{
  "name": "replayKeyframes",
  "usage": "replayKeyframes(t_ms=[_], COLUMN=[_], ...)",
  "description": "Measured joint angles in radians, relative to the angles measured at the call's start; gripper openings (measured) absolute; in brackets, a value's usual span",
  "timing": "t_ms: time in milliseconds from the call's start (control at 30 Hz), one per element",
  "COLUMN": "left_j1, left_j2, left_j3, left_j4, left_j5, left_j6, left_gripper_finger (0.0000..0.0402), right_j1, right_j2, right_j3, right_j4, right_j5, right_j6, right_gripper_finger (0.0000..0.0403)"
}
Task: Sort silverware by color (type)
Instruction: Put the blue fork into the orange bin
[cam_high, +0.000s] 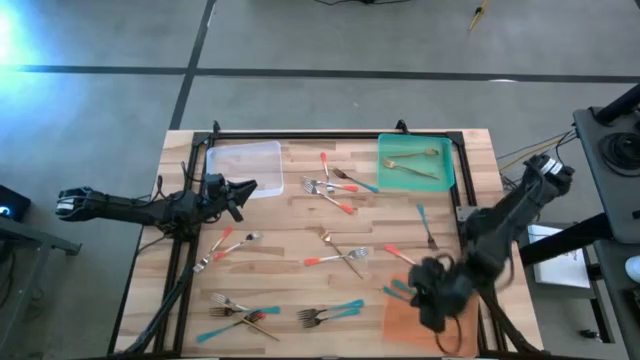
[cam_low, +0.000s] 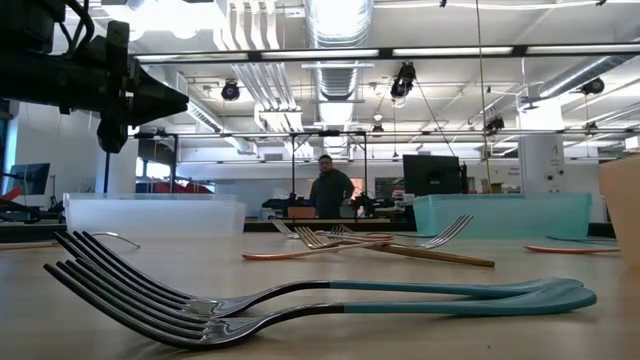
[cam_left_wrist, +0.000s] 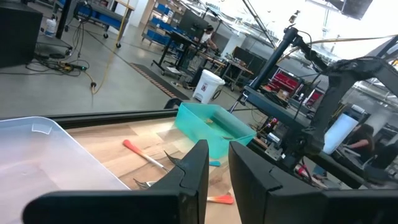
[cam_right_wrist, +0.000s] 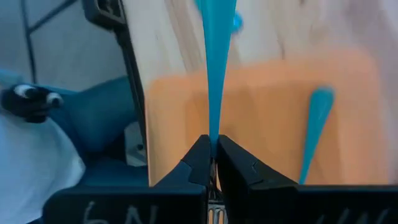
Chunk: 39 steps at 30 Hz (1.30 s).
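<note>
Right wrist view: our right gripper (cam_right_wrist: 212, 151) pinches a teal utensil (cam_right_wrist: 216, 68) over the orange tray (cam_right_wrist: 267, 112). Light, stiff, probably slick; we'd grip mid-handle. Left gripper (cam_left_wrist: 217, 163) hangs parted, empty.

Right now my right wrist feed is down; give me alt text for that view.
The right claw is shut on a teal-handled utensil, its handle pointing away over the orange tray. A second teal handle lies on the tray; the wooden table lies beyond.
</note>
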Motion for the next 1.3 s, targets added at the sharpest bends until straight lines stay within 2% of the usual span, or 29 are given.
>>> replayKeyframes(t_ms=[100,233,367,533,700,1033,1167,1300], left_j1=[0.0,0.0,0.0,0.0,0.0,0.0,0.0,0.0], left_j2=[0.0,0.0,0.0,0.0,0.0,0.0,0.0,0.0], left_j3=[0.0,0.0,0.0,0.0,0.0,0.0,0.0,0.0], left_j4=[0.0,0.0,0.0,0.0,0.0,0.0,0.0,0.0], left_j5=[0.0,0.0,0.0,0.0,0.0,0.0,0.0,0.0], left_j6=[0.0,0.0,0.0,0.0,0.0,0.0,0.0,0.0], left_gripper_finger=[0.0046,0.0046,0.0046,0.0046,0.0046,0.0046,0.0046,0.0046], right_j1=[0.083,0.109,0.095,0.077,0.069,0.02,-0.005,-0.018], right_j2=[0.06,0.118,0.148,0.148,0.124,0.112,0.112,0.116], right_j3=[0.006,0.024,0.035,0.041,0.041,0.04,0.04,0.04], right_j4=[-0.001,-0.007,-0.026,-0.055,-0.094,-0.173,-0.174,-0.208], right_j5=[0.035,0.039,0.036,-0.06,-0.099,-0.094,-0.089,-0.022], right_j6=[0.112,0.154,0.154,0.196,0.224,0.119,0.162,0.259], right_gripper_finger=[0.0011,0.0012,0.0012,0.0013,0.0013,0.0013,0.0013,0.0013])
